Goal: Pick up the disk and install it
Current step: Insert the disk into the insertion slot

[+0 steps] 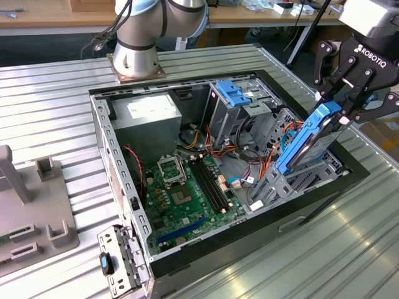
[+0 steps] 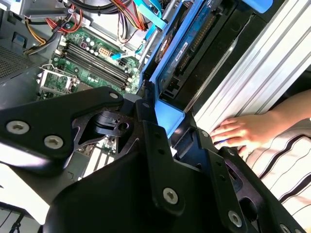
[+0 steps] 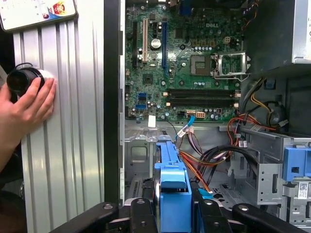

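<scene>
The disk [image 1: 310, 138], a silver-grey drive in a bright blue carrier frame, hangs tilted over the open computer case [image 1: 101, 134] at the exterior view's right. Its lower end sits at the grey drive bay [image 1: 293, 184] near the case's front wall. My gripper [image 1: 335, 114] is shut on the disk's upper end. In the first wrist view the blue carrier [image 3: 173, 182] runs out from between my fingers [image 3: 141, 213] toward the motherboard [image 3: 189, 63]. In the second wrist view the disk [image 2: 187, 48] shows edge-on beyond the gripper [image 2: 165, 127].
Inside the case are the green motherboard [image 1: 187, 187], a grey power supply [image 1: 148, 115], a second drive cage with a blue tab [image 1: 235, 93] and loose cables [image 1: 240, 152]. The arm's base [image 1: 134, 59] stands behind the case. A person's hand [image 2: 243, 132] rests on the ribbed table beside the case.
</scene>
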`<action>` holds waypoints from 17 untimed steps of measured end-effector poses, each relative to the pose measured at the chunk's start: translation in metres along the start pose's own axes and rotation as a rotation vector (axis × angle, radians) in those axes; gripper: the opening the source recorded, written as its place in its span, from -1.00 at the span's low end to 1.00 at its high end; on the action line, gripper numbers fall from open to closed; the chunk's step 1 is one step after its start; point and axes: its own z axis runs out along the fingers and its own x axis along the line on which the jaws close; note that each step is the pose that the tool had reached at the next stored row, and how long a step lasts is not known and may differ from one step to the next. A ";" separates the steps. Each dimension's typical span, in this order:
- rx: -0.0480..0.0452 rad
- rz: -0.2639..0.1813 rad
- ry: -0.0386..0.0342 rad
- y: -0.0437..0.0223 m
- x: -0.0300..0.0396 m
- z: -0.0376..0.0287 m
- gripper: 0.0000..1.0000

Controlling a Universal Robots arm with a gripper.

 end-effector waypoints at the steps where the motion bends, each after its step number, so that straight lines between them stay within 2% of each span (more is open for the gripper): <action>1: -0.0001 0.001 0.0003 0.0001 0.0000 0.0020 -0.26; 11: 0.0000 0.003 0.0000 0.0002 0.0011 0.0157 -0.26; 17: 0.0000 0.004 -0.0001 0.0003 0.0046 0.0271 -0.26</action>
